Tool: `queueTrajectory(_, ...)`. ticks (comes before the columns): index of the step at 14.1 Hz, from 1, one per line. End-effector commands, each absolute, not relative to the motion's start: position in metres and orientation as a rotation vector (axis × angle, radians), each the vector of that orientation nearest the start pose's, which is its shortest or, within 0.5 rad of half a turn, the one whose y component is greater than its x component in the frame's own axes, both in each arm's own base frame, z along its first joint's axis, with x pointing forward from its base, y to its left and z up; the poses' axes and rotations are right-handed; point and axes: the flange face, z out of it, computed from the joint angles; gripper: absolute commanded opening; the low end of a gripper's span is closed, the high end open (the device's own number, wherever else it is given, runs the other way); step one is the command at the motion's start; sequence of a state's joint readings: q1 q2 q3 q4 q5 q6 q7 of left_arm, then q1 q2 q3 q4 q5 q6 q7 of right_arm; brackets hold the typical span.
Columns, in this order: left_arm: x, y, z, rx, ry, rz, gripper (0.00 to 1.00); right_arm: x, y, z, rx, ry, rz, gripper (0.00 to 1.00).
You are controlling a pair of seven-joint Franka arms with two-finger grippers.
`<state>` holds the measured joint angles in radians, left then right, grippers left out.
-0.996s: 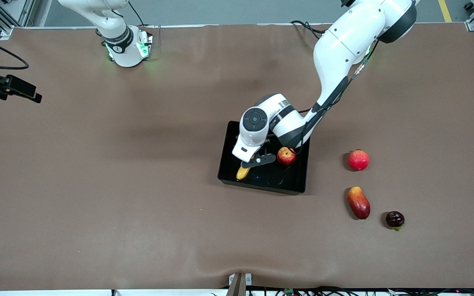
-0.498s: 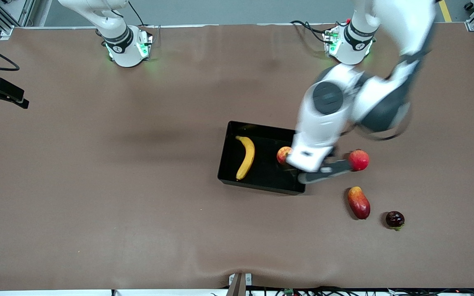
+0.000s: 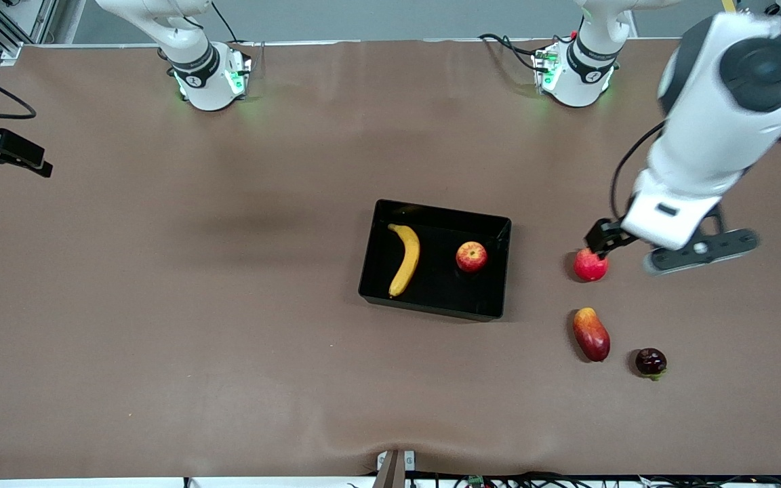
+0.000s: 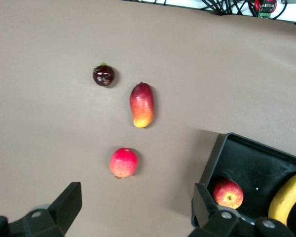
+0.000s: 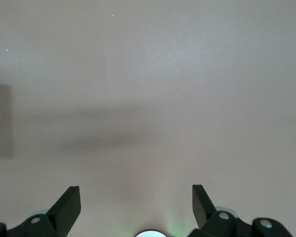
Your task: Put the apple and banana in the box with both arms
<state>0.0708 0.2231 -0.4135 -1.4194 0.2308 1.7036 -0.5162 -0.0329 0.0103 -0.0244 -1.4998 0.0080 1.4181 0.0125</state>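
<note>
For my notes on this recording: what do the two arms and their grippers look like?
Both arms are glossy white with black joint bands and green lights at their bases. The left arm has a dark round joint cap and a black cable along it. The left gripper and right gripper are black, with two flat fingers.

Glossy black plastic box [image 3: 499, 271] on matt brown table covering [image 3: 228, 339].

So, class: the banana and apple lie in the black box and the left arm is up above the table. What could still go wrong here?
1. The left gripper, open, hangs high above the round red fruit; a careless descent might knock it.
2. The apple lies loose in the box, apart from the banana; a bump could roll it.
</note>
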Motion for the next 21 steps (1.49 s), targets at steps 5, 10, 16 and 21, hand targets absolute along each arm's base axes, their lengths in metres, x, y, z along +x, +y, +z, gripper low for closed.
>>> queueTrajectory(5,0.565,-0.101,0.632,-3.030,-0.040,-0.106,1.00,0.538,-0.021,0.641,-3.113,0.118,0.165,1.00)
queueTrajectory(10,0.529,-0.063,0.639,-3.084,0.017,-0.071,1.00,0.538,-0.021,0.643,-3.114,0.118,0.155,1.00)
queueTrajectory(16,0.506,-0.062,0.645,-3.113,0.017,-0.099,1.00,0.538,-0.022,0.644,-3.112,0.120,0.153,1.00)
queueTrajectory(21,0.507,-0.065,0.640,-3.113,0.022,-0.078,1.00,0.539,-0.023,0.644,-3.108,0.124,0.145,1.00)
